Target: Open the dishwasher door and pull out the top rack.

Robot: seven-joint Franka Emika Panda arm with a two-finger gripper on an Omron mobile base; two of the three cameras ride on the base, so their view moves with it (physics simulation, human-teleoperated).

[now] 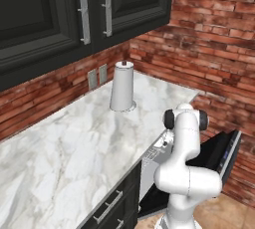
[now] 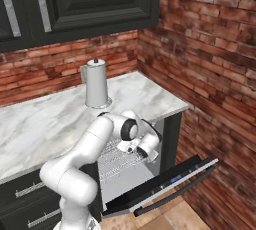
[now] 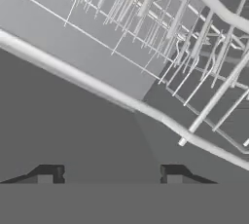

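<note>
Grey wire is what matters now: the claw [image 3: 111,175] has its two tips spread apart with nothing between them, poised just short of the front rail of the top rack [image 3: 146,107], which crosses directly ahead of the tips on a slant. In the right base view the claw [image 2: 134,147] sits at the rack's [image 2: 120,160] front edge, inside the open dishwasher under the counter [image 2: 45,124].

Below and outward from the claw, the dishwasher door [image 2: 165,183] hangs only partway open, though the claw can reach the rack; the step in hand is taking hold of the rack. To do it well, I would ease forward until the rail lies between the tips, square the wrist to the rail's slant, close firmly, then draw straight back over the door without lifting. Beyond the rail, the tines crowd close and could snag a tip pushed too deep.
</note>
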